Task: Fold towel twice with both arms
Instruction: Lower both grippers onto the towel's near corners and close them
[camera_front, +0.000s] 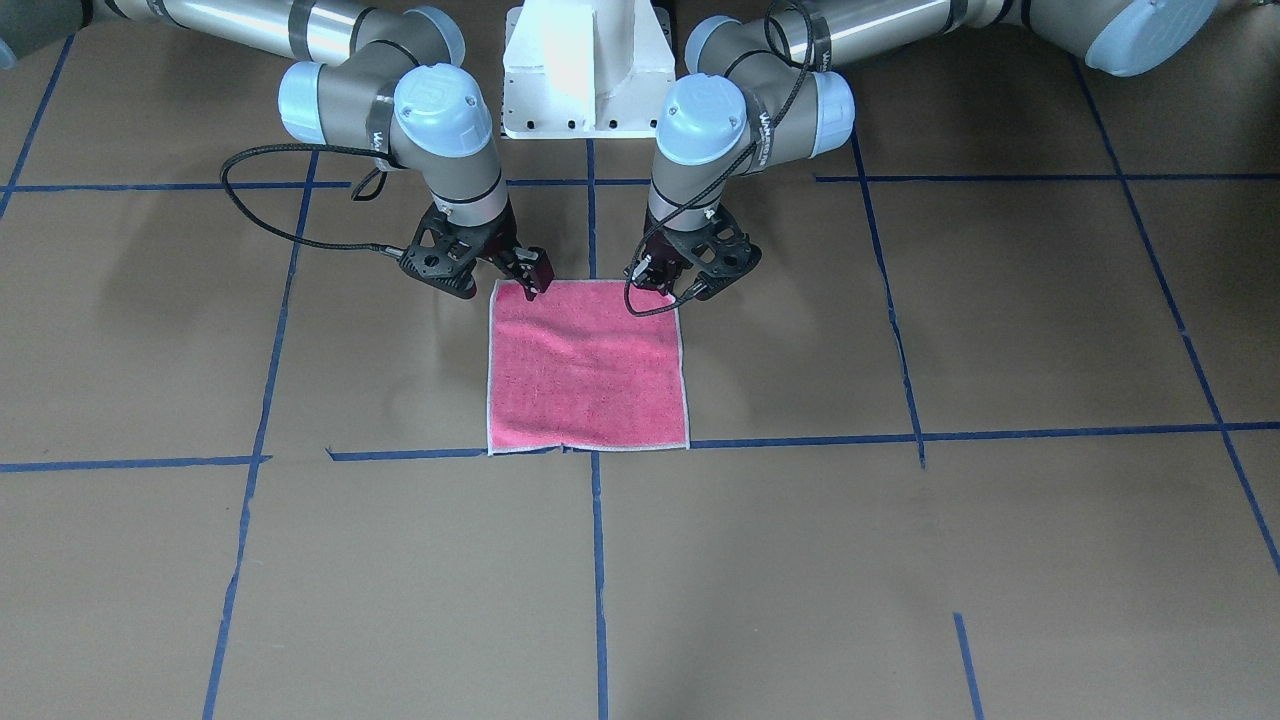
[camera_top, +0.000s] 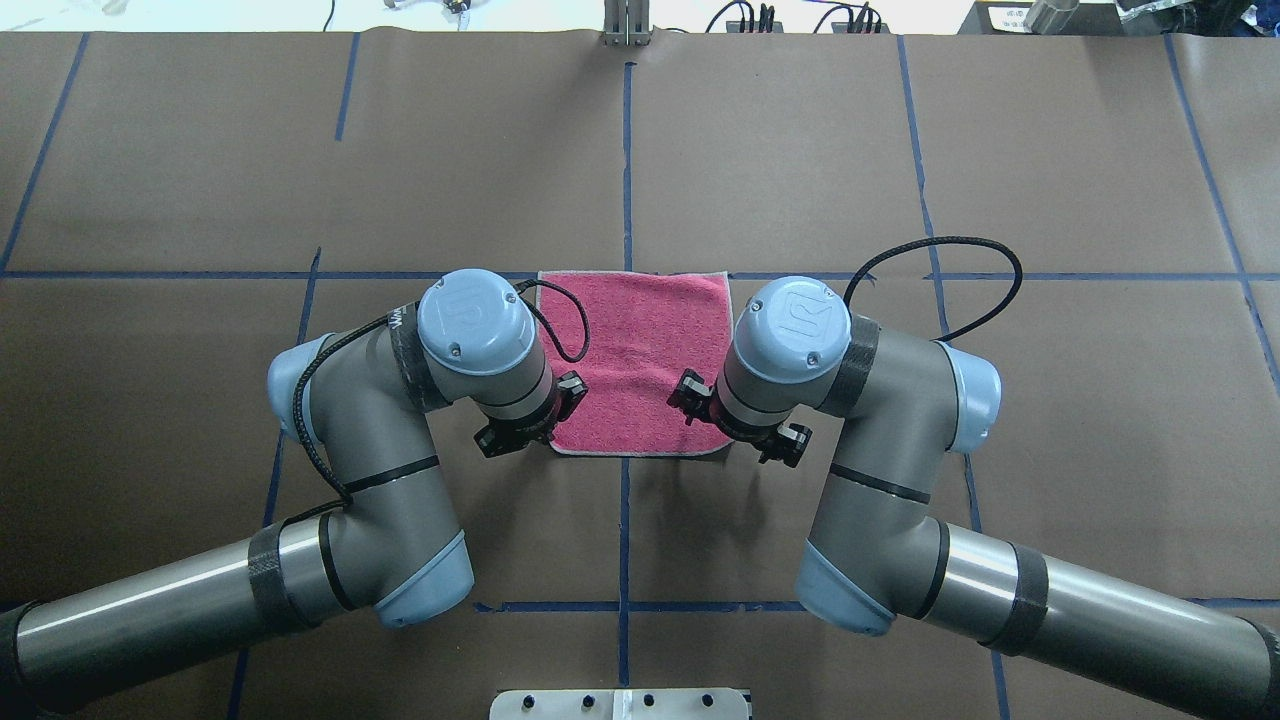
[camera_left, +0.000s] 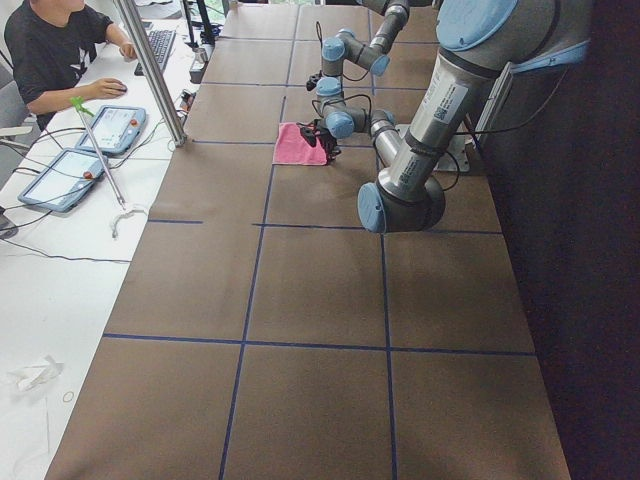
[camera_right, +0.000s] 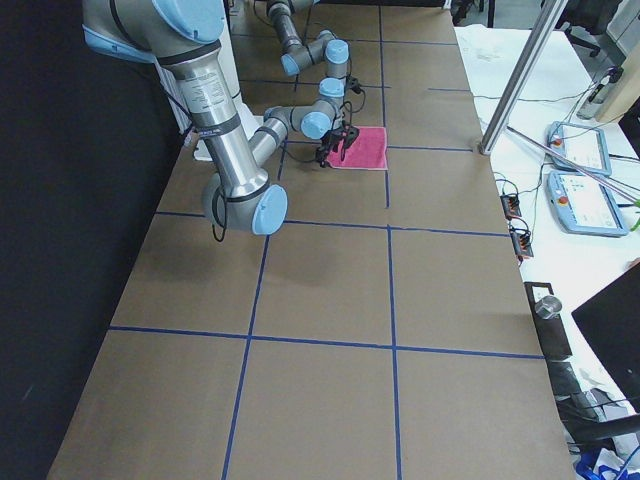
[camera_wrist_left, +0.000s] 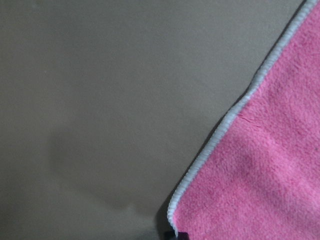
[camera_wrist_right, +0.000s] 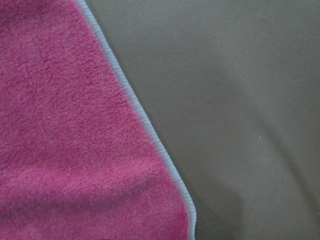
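Observation:
The towel (camera_front: 585, 370) lies flat on the brown table, pink face up, with pale edging; it also shows in the overhead view (camera_top: 640, 350). My left gripper (camera_front: 662, 283) is down at the towel's robot-side corner on the front view's right. My right gripper (camera_front: 532, 280) is down at the other robot-side corner. The left looks shut on the towel's corner; the right is open. The left wrist view shows a corner of the towel (camera_wrist_left: 260, 175), slightly raised, with a black fingertip (camera_wrist_left: 172, 234) at it. The right wrist view shows the other corner of the towel (camera_wrist_right: 75, 125).
The white pedestal (camera_front: 585, 70) stands between the arm bases. Blue tape lines (camera_front: 800, 440) cross the brown table cover. An operator (camera_left: 60, 50) sits with tablets (camera_left: 110, 125) beyond the table's far side, by a metal pole (camera_left: 150, 70).

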